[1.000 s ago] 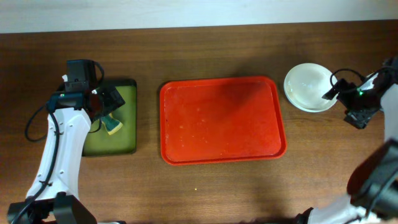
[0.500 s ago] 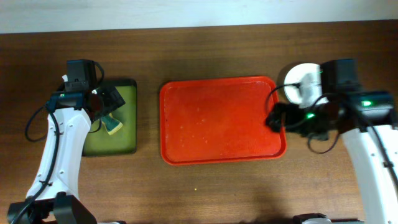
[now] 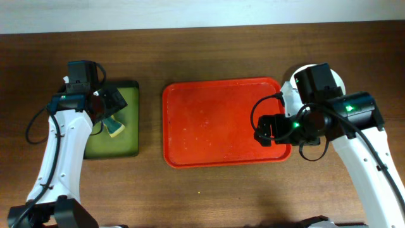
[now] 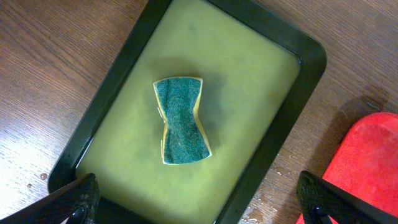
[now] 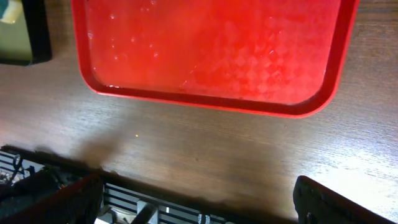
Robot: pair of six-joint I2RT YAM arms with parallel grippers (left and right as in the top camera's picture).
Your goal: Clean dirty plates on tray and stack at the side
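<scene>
**Red tray bare, plates beside it**

Red tray point(image 3: 215, 120) lies in the middle of the brown wooden table point(image 3: 209, 190), with nothing on it but small wet specks, which show most clearly from the right wrist. The plates point(image 3: 293, 81) sit on the table just beside the tray's far right corner. The right arm covers most of them, so only pale bits of rim show and their number cannot be told.

The right hand point(image 5: 196, 205) hangs over the tray's right edge. Its fingers are spread wide at the lower corners of its wrist view, and nothing is between them.

An olive tray point(image 4: 249, 74) with a black rim rests on the table left of the red tray, apart from it. A sponge point(image 4: 182, 121) lies in it, green scrub face up, yellow at the sides and narrowed at the waist. The left hand point(image 4: 199, 210) is above this tray with its fingers spread wide and clear of the sponge, holding nothing.
</scene>
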